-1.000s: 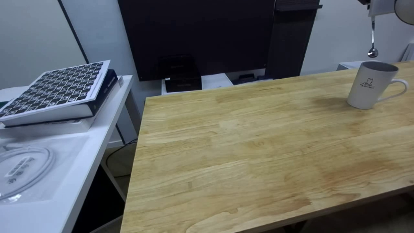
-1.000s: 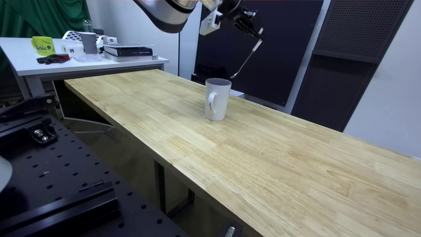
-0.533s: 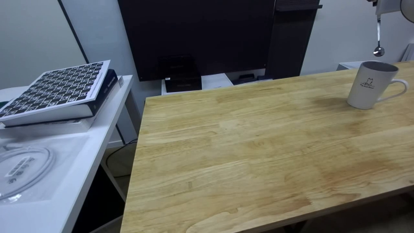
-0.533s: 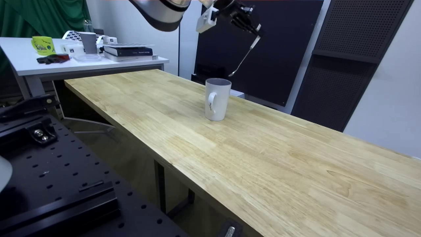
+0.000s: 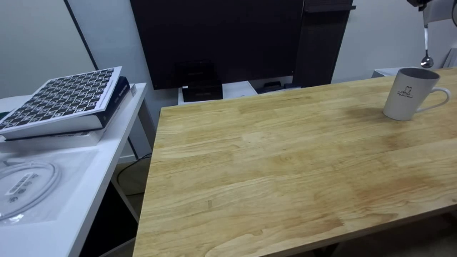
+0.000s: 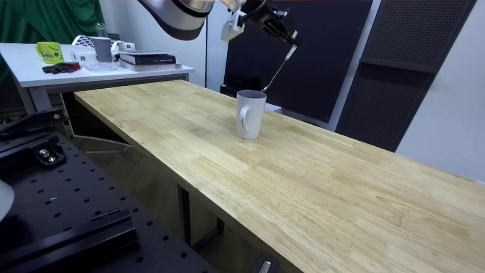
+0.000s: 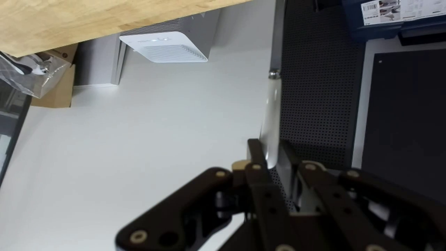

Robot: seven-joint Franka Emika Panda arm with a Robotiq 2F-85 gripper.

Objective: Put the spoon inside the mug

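The white mug (image 5: 407, 98) stands upright on the wooden table, and it shows in both exterior views (image 6: 254, 117). My gripper (image 6: 294, 38) is shut on the pale handle end of the spoon (image 6: 281, 68), above the mug. The spoon hangs tilted with its bowl downward. In both exterior views the spoon's bowl (image 5: 427, 62) appears just above the mug's far rim; whether it is over the opening I cannot tell. In the wrist view the gripper (image 7: 271, 146) has the spoon's handle (image 7: 272, 122) between its fingers, and the mug is out of view.
A wooden table (image 5: 285, 160) bears the mug. A white side table (image 6: 125, 76) holds books (image 6: 147, 58), a grey cup (image 6: 102, 49) and a yellow-green item (image 6: 50, 52). A dark board (image 5: 221, 39) stands behind the table.
My gripper has carried the spoon sideways toward the mug, rising slightly and then dropping, so the bowl is closer to the rim. The mug has not moved.
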